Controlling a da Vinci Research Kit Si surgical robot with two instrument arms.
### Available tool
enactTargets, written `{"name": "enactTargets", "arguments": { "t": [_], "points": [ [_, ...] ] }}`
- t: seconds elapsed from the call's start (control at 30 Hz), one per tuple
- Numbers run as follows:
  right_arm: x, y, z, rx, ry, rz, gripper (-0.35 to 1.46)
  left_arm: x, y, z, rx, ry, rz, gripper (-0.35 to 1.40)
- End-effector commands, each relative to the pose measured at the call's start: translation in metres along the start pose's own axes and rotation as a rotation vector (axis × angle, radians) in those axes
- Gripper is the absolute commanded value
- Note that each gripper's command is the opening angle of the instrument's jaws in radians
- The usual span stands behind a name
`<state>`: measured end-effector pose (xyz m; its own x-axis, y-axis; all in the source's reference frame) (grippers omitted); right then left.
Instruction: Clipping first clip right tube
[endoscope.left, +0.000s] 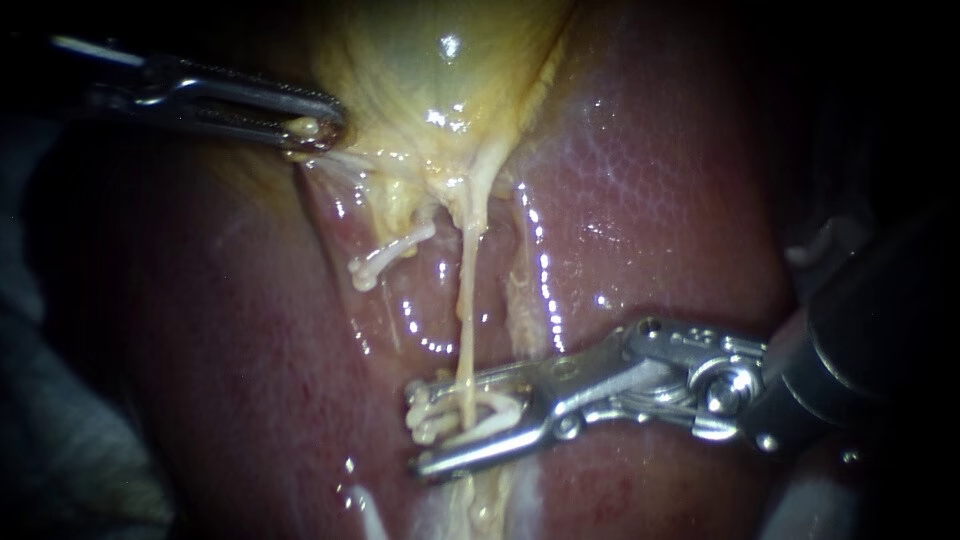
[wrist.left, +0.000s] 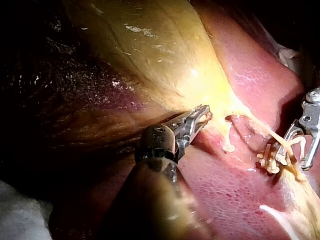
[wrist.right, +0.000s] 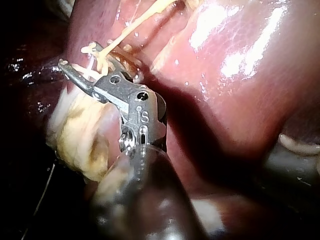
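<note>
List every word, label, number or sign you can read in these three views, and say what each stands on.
Liver, gallbladder, tube: no words, labels or numbers.
Right instrument: one small stamped mark on its metal head, seen in the right wrist view, too small to read with certainty.
Left instrument: no text shows.

My right tube (endoscope.left: 464, 300) is a thin, pale cream strand, pulled taut and almost straight from the narrow end of the gallbladder (endoscope.left: 430, 60) down across the liver (endoscope.left: 650, 200). Lower down it crosses the gap between the spread jaws of my right instrument (endoscope.left: 413, 428). A white clip (endoscope.left: 432, 415) sits on it there, knobbed ends poking past the jaw tips. I cannot tell whether it is one clip or several.
</note>
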<state>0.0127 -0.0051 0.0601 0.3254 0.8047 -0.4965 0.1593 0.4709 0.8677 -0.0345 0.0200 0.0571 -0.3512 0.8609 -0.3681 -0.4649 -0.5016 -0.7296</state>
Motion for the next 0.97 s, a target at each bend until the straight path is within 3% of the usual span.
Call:
{"name": "enactTargets", "arguments": {
  "t": [0.03,0.33,0.6,0.97],
  "points": [
    [0.0001,0.0,-0.0002,-0.002,0.002,0.0,0.2,0.0,0.0,0.0,0.0,0.0,0.0,-0.35],
    [-0.0002,-0.0004,-0.0015,-0.077,0.05,0.002,-0.35,0.0,0.0,0.0,0.0,0.0,0.0,-0.35],
    [-0.0008,-0.0002,-0.0023,-0.112,0.076,0.02,-0.35,0.0,0.0,0.0,0.0,0.0,0.0,-0.35],
    [-0.001,-0.0003,-0.0023,-0.114,0.07,0.042,-0.35,0.0,0.0,0.0,0.0,0.0,0.0,-0.35]
  ]
}}
